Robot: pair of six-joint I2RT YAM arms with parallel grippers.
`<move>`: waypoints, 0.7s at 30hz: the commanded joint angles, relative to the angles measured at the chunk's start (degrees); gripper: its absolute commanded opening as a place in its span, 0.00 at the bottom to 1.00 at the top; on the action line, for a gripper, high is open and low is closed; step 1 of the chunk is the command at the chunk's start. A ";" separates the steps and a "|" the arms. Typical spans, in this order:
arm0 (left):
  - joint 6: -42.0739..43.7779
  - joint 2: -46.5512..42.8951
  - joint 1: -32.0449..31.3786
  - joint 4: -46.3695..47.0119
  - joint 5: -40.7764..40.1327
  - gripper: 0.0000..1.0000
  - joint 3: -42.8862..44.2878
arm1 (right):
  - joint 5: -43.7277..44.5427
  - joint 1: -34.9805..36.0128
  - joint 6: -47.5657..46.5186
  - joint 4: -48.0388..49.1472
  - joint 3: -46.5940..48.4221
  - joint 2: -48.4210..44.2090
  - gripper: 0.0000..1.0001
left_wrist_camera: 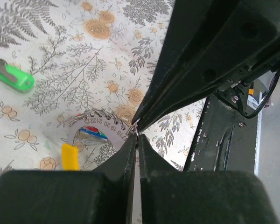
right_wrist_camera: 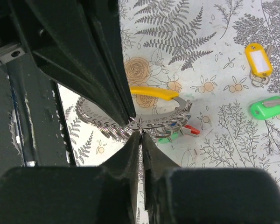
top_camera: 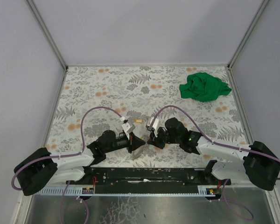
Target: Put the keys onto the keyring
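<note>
1. The keyring [right_wrist_camera: 161, 122] is found at the near middle of the table [top_camera: 107, 88], between the two arms; it is held up off the surface
2. Small yellow, red and blue tags are seen hanging from the keyring
3. The left jaws are closed tight, tip against tip, and the thin wire of the keyring appears to be pinched between them
4. The right jaws are likewise drawn narrow and closed on the keyring at almost the same spot, so the two sets of tips nearly touch, one from each side
5. The yellow key [right_wrist_camera: 257, 58] is seen lying flat on the table, apart from the keyring and touched by nothing
6. The green key [right_wrist_camera: 266, 108] is lying near the yellow key, somewhat closer to the keyring but also clear of it and not held
7. The cloth [top_camera: 204, 86] is bunched at the far right of the table, well apart from everything else, and no part in the work is seen for it
8. The task is judged to be at an early stage: the keyring is gripped from both sides, but neither loose key is threaded onto it
9. What is left, by this reading: one set of jaws must be freed to fetch a key, the loop must be parted, the key slid on, and the same done for the second key
10. A slip of the thin wire is judged the main risk when one grip is released
</note>
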 commanded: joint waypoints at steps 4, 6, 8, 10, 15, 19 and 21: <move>11.07 -3.03 -0.16 -1.85 3.83 0.00 3.48 | -0.33 -4.95 4.39 4.46 -1.24 -3.81 0.24; 13.11 -3.48 -0.15 -3.31 3.91 0.00 4.04 | -2.70 -7.71 6.21 5.50 -2.04 -4.73 0.26; 14.34 -3.72 -0.15 -4.56 3.29 0.00 4.28 | -3.92 -9.74 7.32 5.53 -2.39 -5.59 0.28; 15.06 -3.80 -0.16 -5.45 2.97 0.00 4.58 | -4.22 -10.54 7.23 4.46 -2.08 -6.25 0.28; 16.38 -3.82 -0.17 -7.09 2.70 0.00 5.36 | -10.78 -10.59 0.82 3.60 -2.30 -8.40 0.37; 18.22 -4.13 -0.15 -10.04 2.88 0.00 6.97 | -18.18 -10.59 -3.16 5.91 -3.18 -9.87 0.44; 19.04 -4.52 -0.19 -11.30 2.81 0.00 7.79 | -19.81 -10.59 -4.81 5.98 -2.73 -9.28 0.46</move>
